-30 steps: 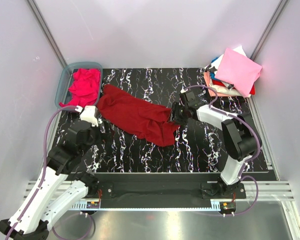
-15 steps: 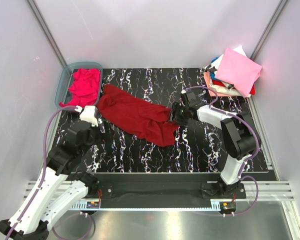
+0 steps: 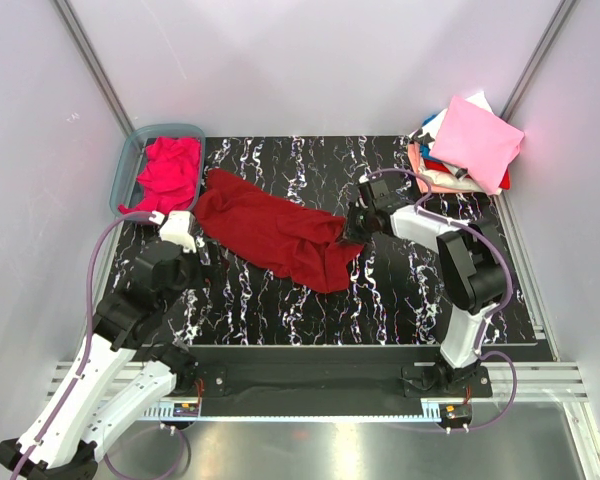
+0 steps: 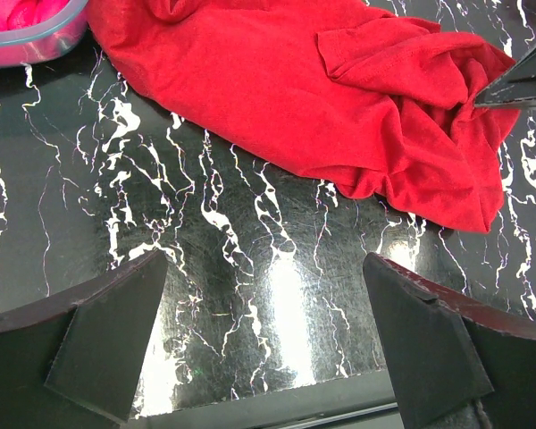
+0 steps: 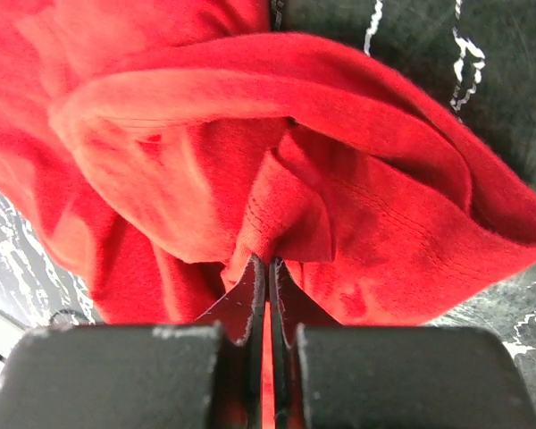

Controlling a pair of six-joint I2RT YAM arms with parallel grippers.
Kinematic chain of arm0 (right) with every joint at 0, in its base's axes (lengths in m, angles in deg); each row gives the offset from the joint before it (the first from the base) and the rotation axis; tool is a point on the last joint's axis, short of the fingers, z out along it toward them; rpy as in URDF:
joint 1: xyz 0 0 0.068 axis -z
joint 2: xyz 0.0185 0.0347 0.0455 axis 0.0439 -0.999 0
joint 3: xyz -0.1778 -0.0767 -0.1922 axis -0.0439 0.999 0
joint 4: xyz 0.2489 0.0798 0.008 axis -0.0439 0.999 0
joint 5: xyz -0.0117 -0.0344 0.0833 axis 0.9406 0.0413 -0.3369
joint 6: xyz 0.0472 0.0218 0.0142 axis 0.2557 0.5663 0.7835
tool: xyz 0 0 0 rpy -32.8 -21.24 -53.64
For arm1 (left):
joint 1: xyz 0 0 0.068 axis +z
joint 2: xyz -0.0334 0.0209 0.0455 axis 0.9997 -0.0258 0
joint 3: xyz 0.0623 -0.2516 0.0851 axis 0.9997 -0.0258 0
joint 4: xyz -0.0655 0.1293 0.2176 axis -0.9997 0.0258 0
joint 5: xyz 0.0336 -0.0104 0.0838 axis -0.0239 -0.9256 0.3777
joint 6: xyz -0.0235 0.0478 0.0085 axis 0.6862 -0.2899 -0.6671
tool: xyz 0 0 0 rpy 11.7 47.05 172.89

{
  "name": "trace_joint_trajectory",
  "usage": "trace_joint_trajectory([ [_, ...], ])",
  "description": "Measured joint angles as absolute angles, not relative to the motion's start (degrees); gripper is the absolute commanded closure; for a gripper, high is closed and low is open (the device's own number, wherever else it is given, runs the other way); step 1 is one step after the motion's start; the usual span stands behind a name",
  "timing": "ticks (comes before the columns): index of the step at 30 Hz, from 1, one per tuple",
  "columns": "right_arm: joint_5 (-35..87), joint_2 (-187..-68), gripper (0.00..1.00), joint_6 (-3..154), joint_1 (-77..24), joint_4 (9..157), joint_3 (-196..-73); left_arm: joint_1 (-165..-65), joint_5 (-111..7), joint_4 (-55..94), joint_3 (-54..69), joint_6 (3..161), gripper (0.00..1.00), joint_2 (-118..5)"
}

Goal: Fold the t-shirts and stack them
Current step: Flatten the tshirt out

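Top external: right tool (image 3: 352,232) is clamped on the right edge of the red shirt (image 3: 270,230), while the left tool (image 4: 266,331) is spread wide and holds nothing.
The red shirt lies crumpled and slantwise across the middle of the black marbled bench (image 3: 400,290), running from just beside the tub (image 3: 125,165) at back left toward right centre. In the right wrist view the jaws meet with a fold of red cloth nipped between them. In the left wrist view the left tool hangs over bare bench on the near side of the shirt, apart from the cloth. A pink shirt (image 3: 170,170) sits bunched in the tub. The stack (image 3: 470,145) of folded shirts sits at the back right corner, a pale pink one tilted on top, well apart from the red shirt.
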State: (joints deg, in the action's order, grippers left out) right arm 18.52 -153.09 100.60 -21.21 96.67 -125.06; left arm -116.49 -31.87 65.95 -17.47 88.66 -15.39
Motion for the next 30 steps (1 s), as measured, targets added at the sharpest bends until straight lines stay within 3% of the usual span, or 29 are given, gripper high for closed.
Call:
trace_joint_trajectory([
  [6, 18.8, -152.7, 1.0, 99.0, -21.2, 101.1, -129.5, -116.5, -31.9, 65.9, -17.5, 88.7, 0.01, -15.4],
  [10, 21.0, -149.4, 1.0, 96.5, -21.2, 110.9, -139.2, -116.5, -31.9, 65.9, -17.5, 88.7, 0.01, -15.4],
  [16, 28.9, -136.5, 1.0, 92.6, -20.8, 122.5, -161.3, -116.5, -31.8, 65.8, -17.5, 88.7, 0.01, -15.4],
  [19, 35.0, -125.6, 1.0, 92.1, -19.6, 125.5, -165.1, -116.5, -31.8, 65.8, -17.5, 88.7, 0.01, -15.4],
  [23, 44.0, -107.0, 1.0, 94.6, -17.6, 128.8, -153.5, -116.5, -31.8, 65.8, -17.5, 88.7, 0.01, -15.4],
  [26, 45.2, -96.6, 1.0, 98.7, -17.2, 129.2, -137.5, -116.5, -31.8, 65.8, -17.5, 88.7, 0.01, -15.4],
  [30, 39.4, -99.2, 1.0, 104.1, -17.2, 129.1, -115.6, -116.5, -31.8, 65.8, -17.5, 88.7, 0.01, -15.4],
])
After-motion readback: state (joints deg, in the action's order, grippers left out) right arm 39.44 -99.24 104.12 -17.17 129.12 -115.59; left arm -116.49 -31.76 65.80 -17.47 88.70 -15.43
